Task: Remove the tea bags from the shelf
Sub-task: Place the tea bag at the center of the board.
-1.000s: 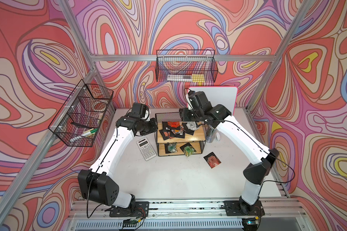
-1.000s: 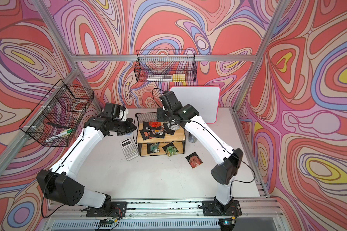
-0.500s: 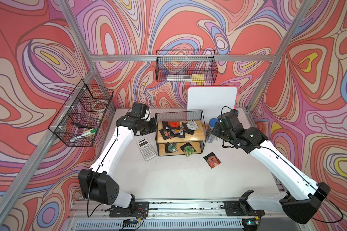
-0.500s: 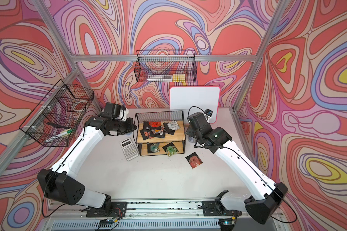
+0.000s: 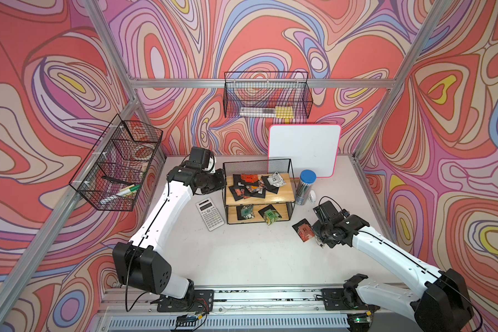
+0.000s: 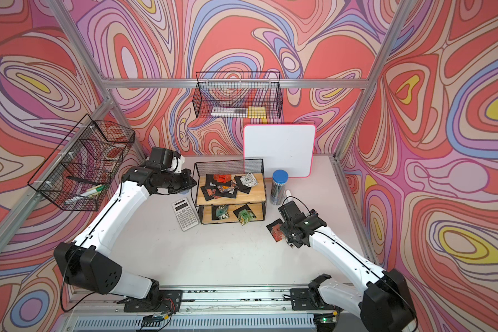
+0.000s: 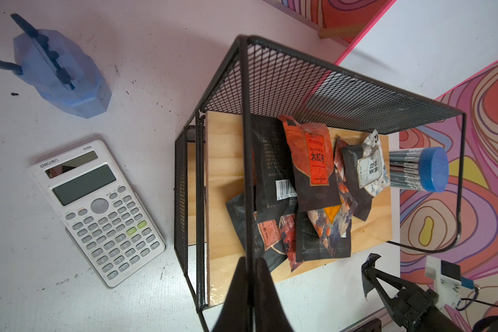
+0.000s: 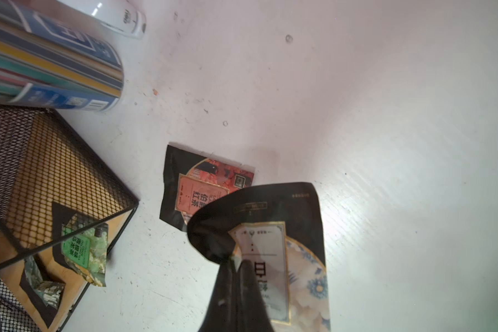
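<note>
Right jaws have swung from shelf to its 4 o'clock, pinching a white sachet; release low beside red sachet while left jaws clamp the shelf.

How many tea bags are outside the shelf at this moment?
2. A black-and-red foil tea bag lies flat on the white table; a black-and-white foil tea bag hangs in the shut right pincer. No other shows.
</note>
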Tool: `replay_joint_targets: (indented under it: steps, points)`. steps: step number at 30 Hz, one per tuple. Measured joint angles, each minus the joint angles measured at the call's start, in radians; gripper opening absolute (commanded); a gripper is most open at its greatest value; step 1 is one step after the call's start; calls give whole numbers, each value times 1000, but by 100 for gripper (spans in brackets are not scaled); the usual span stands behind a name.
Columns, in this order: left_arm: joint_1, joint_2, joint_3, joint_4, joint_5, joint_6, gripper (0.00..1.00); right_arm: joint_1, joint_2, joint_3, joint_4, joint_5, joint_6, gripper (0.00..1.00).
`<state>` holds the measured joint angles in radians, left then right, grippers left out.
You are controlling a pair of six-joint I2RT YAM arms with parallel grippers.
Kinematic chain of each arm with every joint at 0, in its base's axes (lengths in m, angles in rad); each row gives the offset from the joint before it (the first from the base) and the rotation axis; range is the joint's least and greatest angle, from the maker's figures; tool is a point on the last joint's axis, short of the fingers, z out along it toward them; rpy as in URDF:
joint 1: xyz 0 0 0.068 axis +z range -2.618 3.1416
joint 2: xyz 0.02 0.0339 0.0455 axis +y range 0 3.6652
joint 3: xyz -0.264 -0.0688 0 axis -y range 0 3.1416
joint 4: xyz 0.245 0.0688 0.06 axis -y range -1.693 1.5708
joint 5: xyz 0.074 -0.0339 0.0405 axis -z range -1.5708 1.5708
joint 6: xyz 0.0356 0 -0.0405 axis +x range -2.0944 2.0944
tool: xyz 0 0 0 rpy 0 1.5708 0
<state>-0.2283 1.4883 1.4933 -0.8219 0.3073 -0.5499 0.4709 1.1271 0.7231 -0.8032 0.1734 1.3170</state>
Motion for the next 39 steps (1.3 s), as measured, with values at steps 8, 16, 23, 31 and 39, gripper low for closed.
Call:
replay_joint_targets:
  steps: [8, 16, 23, 31, 39]
  points:
    - [0, 0, 0, 0, 0, 0, 0, -6, 79, -74, 121, -74, 45, 26]
    - [0, 1, 0, 0, 0, 0, 0, -8, 83, 37, 76, -33, 1, 53]
    - [0, 1, 0, 0, 0, 0, 0, -8, 72, 298, -61, 109, -131, 59]
    - [0, 2, 0, 1, 0, 0, 0, 0, 171, 736, -93, 227, -456, 62]
    - [0, 2, 0, 1, 0, 0, 0, 96, 464, 1163, -164, 186, -745, 62]
